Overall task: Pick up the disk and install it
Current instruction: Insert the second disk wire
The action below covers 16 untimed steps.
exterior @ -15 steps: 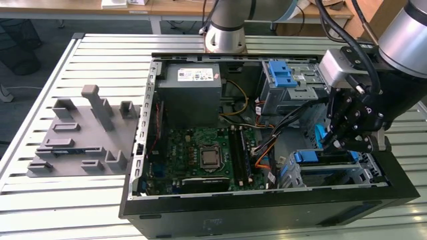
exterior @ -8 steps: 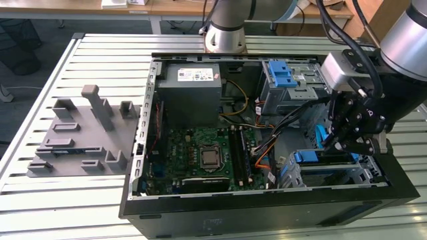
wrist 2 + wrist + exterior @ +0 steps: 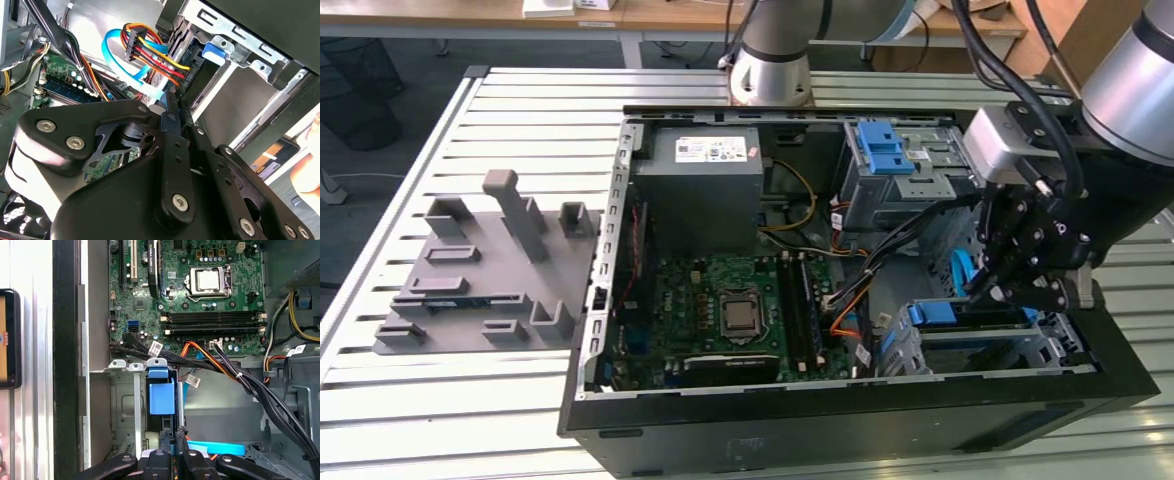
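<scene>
Exterior view first: from my remote seat I see the claw point(image 3: 1003, 290) reaching down into the open computer case point(image 3: 720, 420) that lies on the slatted table point(image 3: 400, 400), at roughly three o'clock from the motherboard point(image 3: 720, 310). The disk point(image 3: 974, 318), showing its blue plastic bracket, sits on edge in the metal drive cage point(image 3: 1047, 350) at the case's lower corner on the exterior view's right, just below the claw's tips, at about six o'clock from them. The fingers point(image 3: 172, 450) look drawn nearly together in the first wrist view, where the blue bracket of the disk point(image 3: 161, 395) stands directly beyond them at twelve o'clock; I cannot tell whether they pinch anything or touch the bracket. Close to the claw runs a light blue flat cable point(image 3: 215, 447), and a bundle of black, orange and yellow wires point(image 3: 235, 377) crosses between the cage and the motherboard. A grey power supply point(image 3: 707, 170) sits at twelve o'clock from the motherboard.
</scene>
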Motion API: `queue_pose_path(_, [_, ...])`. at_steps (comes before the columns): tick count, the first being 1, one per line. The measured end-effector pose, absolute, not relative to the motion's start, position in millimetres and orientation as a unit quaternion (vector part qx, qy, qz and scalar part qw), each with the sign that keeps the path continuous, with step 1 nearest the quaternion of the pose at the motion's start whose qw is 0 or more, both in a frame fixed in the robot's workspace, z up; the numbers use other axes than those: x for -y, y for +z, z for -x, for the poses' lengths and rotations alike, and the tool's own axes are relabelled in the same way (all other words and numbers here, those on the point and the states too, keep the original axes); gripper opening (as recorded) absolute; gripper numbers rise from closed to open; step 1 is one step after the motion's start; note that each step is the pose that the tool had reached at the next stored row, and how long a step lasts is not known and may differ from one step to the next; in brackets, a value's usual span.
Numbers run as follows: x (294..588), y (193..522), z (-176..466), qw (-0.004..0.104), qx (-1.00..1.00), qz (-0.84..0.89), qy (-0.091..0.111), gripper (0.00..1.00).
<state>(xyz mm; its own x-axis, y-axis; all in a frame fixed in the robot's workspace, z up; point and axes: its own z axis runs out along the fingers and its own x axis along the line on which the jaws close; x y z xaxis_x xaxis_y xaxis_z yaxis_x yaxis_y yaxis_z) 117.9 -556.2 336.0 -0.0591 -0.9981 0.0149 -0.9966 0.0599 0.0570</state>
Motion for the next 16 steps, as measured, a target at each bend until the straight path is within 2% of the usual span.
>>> queue_pose_path(16, [556.1, 334.4, -121.4, 0.027, 0.731, -0.682, -0.018, 0.16])
